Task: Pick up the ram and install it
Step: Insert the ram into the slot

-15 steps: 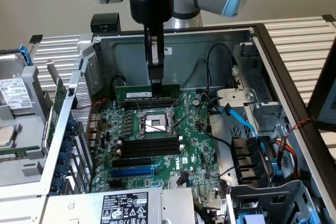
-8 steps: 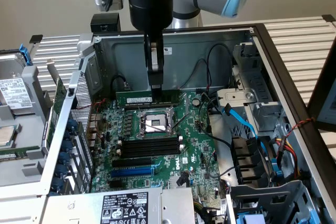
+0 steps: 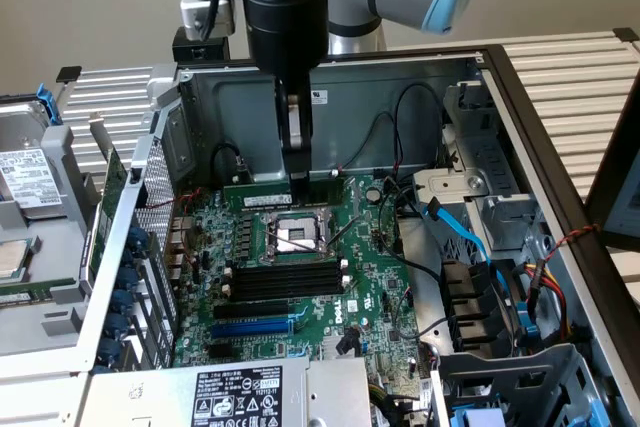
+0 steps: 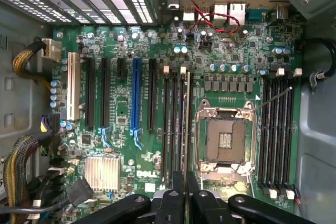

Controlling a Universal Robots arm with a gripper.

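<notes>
Where the fingers stand: the fingers (image 3: 297, 147) (image 4: 178, 195) reach down from the arm into the open computer case (image 3: 400, 77), low over the green motherboard (image 3: 372, 282).
Grip: closed on the ram's thin upper edge, with one finger on each face.
Ram: the ram (image 3: 262, 188) (image 4: 187, 124) is held on edge and level, directly under the fingers, and runs out past them on both sides. Whether it touches a slot cannot be told.
CPU socket: the open socket (image 3: 290, 235) (image 4: 226, 140) lies just beside the fingers, alongside the held ram.
Memory slots: long black slots (image 3: 285, 279) lie near the fingers, parallel to the ram and next to the socket.
Blue expansion slot: this slot (image 3: 250, 327) (image 4: 136, 98) is well apart from the fingers and also parallel to the ram.
Heatsink: the finned silver block (image 4: 102, 172) is well apart from the fingers, beyond the blue slot.
</notes>
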